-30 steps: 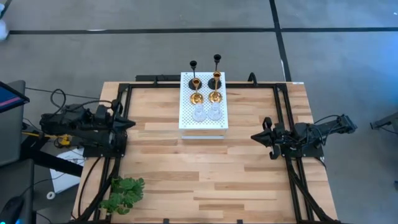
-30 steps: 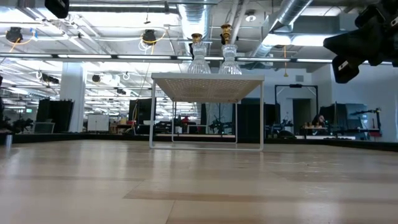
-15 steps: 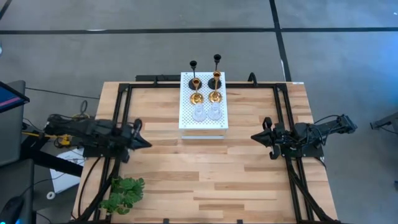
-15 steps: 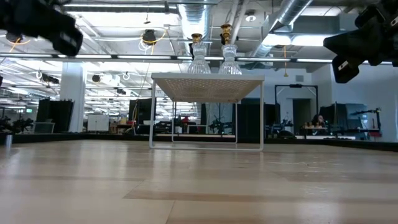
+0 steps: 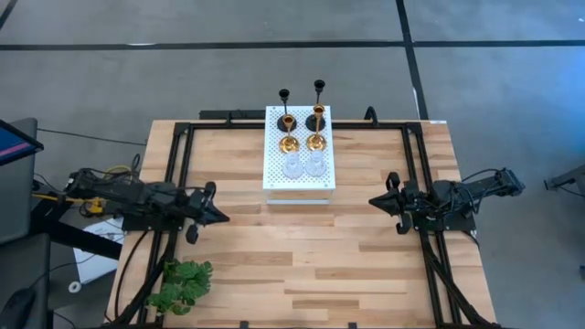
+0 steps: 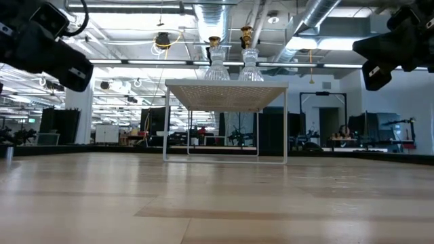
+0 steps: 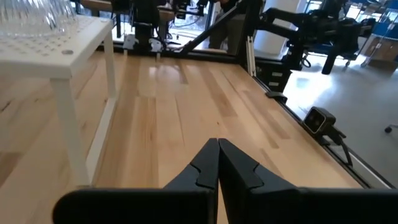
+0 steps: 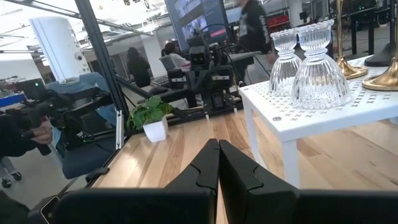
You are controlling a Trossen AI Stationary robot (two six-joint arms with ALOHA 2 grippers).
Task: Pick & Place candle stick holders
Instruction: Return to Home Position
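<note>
Overhead, all six candle stick holders (image 5: 316,142) stood on the white perforated shelf (image 5: 299,185) at the tabletop's (image 5: 302,265) far middle. The black holders (image 5: 284,95) were at the back, the gold holders (image 5: 288,144) in the middle and the glass holders (image 5: 292,167) in front. The left claw (image 5: 222,217) hung over the tabletop's left side and the right claw (image 5: 373,200) over its right side, both well apart from the shelf. A green plant (image 5: 181,285) sat at the near left corner.

From table height, the glass holders showed atop the shelf, with the arms up in the upper corners.

Through the left wrist view, that claw's fingers (image 7: 205,168) were pressed together, gripping nothing. The right wrist view showed the same.
</note>
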